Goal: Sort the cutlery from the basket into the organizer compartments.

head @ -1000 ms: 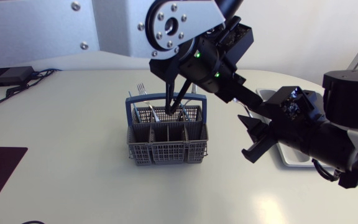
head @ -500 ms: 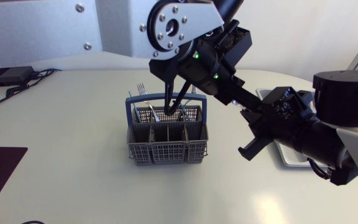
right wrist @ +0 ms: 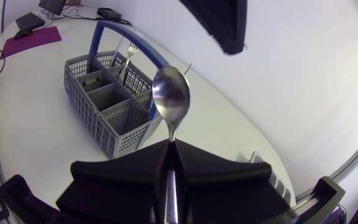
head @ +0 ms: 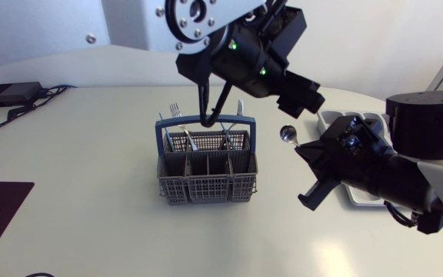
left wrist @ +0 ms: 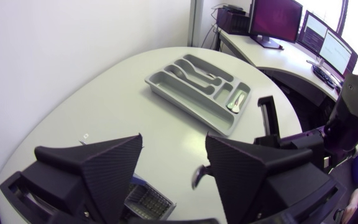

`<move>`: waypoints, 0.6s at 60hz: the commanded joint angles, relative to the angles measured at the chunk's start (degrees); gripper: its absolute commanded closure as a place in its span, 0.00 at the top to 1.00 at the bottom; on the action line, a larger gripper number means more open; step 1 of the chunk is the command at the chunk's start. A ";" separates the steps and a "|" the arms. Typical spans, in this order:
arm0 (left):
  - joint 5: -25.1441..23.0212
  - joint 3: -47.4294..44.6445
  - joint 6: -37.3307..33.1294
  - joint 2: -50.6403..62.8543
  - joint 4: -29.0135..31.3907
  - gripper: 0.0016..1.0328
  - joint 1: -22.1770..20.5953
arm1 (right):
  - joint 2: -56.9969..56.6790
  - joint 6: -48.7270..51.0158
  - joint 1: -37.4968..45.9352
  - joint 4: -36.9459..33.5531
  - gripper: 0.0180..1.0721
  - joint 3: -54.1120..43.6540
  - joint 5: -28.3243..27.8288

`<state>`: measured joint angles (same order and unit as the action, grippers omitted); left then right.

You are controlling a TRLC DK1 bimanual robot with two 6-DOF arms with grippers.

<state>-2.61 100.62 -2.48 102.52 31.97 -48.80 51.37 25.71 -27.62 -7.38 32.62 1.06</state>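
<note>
left jaws are slightly higher vs a second ago. Their fingers (head: 204, 100) were in the air right of the basket, near the right jaws; now the tips hang above the spoon, spread apart, gripping nothing. The left arm (head: 268, 46) lifted with them. right jaws barely shifted and are closed on the handle end of the spoon (right wrist: 171, 93). Its bowl (head: 287, 133) now shows in the head view, clear of the left arm (earlier it was lost against the black links, can't say where it sat). The big joint of the right arm (head: 406, 165) slid a bit toward the basket.

Spoon axis: the long axis runs straight out along the right fingers. The bowl end is ahead and the stem is pinched between them, hidden further back. In the head view the bowl points away from the right arm toward the left arm. It is in the air over the counter (head: 91, 177), between the basket and the organizer (head: 333, 119).

The basket is upright on the counter, same spot as before, with a fork (head: 174, 110) standing tines-up at its back. A small silver tip (left wrist: 196, 177) shows beside one left finger in the left wrist view; can't tell what it is. The organizer lies flat, with a second spoon (left wrist: 238, 102) in its end compartment. In the head view it is mostly covered by the right arm.
</note>
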 commanded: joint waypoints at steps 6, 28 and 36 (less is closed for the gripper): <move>2.26 1.51 1.43 -4.08 -1.20 0.95 3.09 | -1.72 3.73 12.15 -5.63 0.05 0.07 -12.84; 13.95 -11.41 -6.75 -14.37 -3.66 0.95 5.90 | 5.05 28.87 38.16 -19.17 0.05 2.53 -34.63; 15.00 -17.12 -9.82 -18.58 -4.98 0.95 8.45 | 11.20 40.73 48.36 -21.28 0.05 4.12 -38.94</move>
<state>11.73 86.87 -9.87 86.67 27.90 -42.11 59.27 58.19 16.71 -27.18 34.63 -36.29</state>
